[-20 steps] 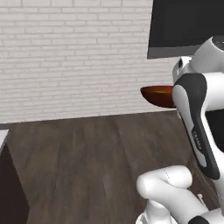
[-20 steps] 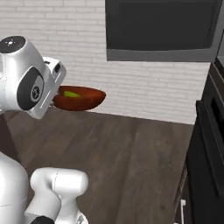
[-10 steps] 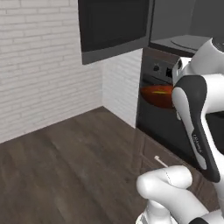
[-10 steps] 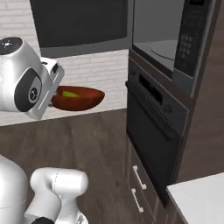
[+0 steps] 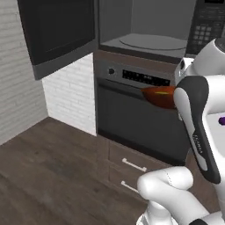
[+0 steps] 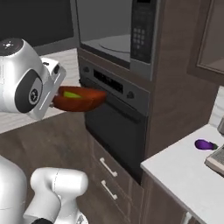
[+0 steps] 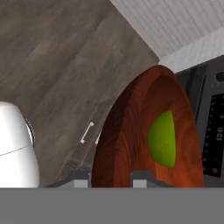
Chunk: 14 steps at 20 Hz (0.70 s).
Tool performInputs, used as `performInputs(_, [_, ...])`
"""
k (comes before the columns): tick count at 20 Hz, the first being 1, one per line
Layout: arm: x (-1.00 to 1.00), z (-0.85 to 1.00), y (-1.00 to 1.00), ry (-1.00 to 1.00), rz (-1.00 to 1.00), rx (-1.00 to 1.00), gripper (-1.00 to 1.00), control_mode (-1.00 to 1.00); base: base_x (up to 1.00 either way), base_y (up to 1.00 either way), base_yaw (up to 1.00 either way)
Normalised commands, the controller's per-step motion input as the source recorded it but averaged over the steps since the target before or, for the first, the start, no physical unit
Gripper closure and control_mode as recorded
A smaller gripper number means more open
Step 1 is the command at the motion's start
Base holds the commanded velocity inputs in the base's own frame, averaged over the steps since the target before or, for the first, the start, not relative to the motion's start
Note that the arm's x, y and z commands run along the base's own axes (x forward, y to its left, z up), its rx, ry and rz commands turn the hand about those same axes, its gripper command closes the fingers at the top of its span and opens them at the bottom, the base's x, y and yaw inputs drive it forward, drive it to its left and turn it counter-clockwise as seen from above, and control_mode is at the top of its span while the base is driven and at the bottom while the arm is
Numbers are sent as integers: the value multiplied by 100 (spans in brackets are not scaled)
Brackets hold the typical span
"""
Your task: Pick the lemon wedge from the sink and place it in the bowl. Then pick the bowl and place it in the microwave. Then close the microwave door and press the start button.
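A: What's different from a moment ago?

B: The whole picture has swung round, so the base has driven. Half a second back the oven sat off to the right of both base views; now the microwave (image 5: 149, 30) fills the top centre of the left base view, with its door (image 5: 57, 33) standing wide open at upper left. That shift is the camera moving, not the kitchen.

A: And the bowl?

B: The bowl (image 6: 79, 99) sits at centre left of the right base view, carried in the air just off the oven (image 6: 120, 118) front, with the lemon wedge (image 7: 162, 139) lying inside it. The gripper (image 7: 111, 178) pinches the bowl's rim, one fingertip on each side of the wall at the bottom of the hand view. It held the same pose on the arm through the drive.

A: So where does that leave the task?

B: I'd say the wedge step is done and the carry is nearly over. The bowl hangs level with the oven's control strip, below the microwave's opening, so it has to rise before it goes in.

A: Any tight spots?

B: The steel lip under the cavity is the edge to clear. The cavity looks wide, with a turntable (image 5: 151, 41) on its floor. The open door sticks out on the left of the left base view, and the keypad (image 6: 142, 28) column bounds the right side. The counter (image 6: 183, 175) with a purple thing (image 6: 203, 144) at lower right of the right base view is well apart.
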Motion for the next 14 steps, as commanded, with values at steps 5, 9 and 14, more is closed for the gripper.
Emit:
performInputs(5, [0, 0, 0, 0, 0, 0, 100, 100, 43, 47, -49])
performInputs(9, [0, 0, 0, 0, 0, 0, 100, 100, 45, 70, -52])
performInputs(14, [0, 0, 0, 0, 0, 0, 100, 100, 25, 43, -55])
